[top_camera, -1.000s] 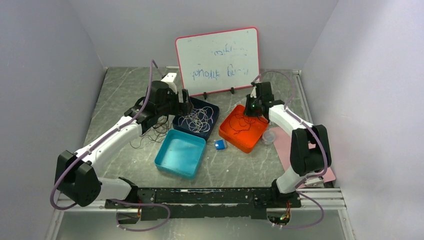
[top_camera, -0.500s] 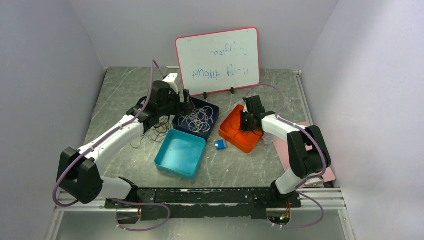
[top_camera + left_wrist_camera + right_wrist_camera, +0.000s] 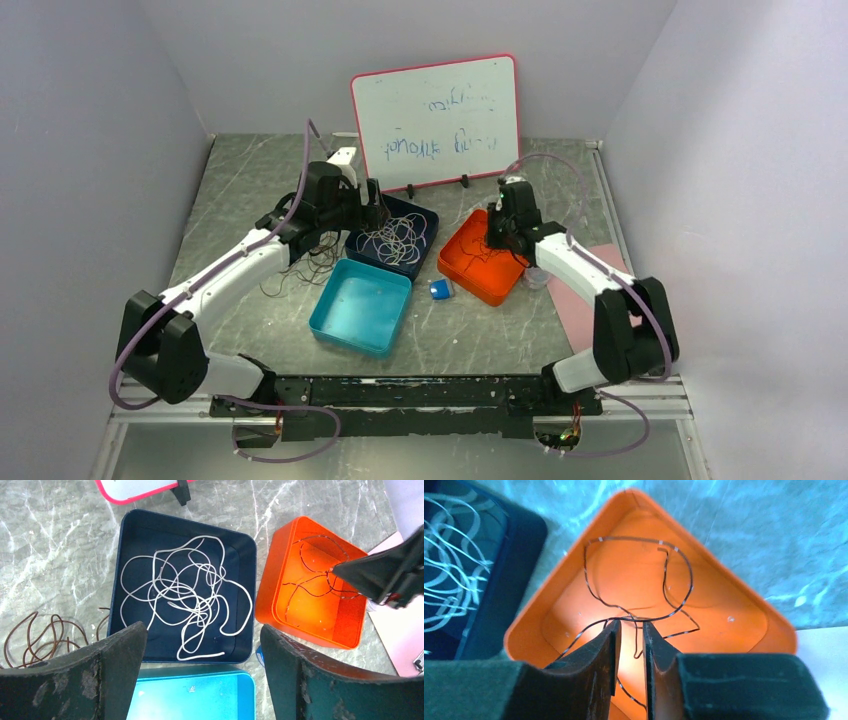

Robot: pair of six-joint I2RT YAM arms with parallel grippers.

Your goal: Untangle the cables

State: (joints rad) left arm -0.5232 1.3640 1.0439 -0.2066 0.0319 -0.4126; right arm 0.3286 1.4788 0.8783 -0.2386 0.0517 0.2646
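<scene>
The left gripper (image 3: pixel 202 630) hangs above the navy tray (image 3: pixel 251 570) with its fingers spread wide and nothing between them. Inside the navy tray lies a whitish cable (image 3: pixel 192 595), curled in many loose loops that cross over each other. Just right of the navy tray sits an orange tray (image 3: pixel 266 580), where a thin dark cable (image 3: pixel 629 538) lies in a few broad curves. The right gripper (image 3: pixel 630 627) is low over it, its fingers only a narrow slit apart; a strand crosses at their tips and looks loose rather than pinched. Left of the navy tray, brown cables (image 3: pixel 45 640) lie coiled on the table. A teal tray (image 3: pixel 200 700) sits against the navy tray's near side.
</scene>
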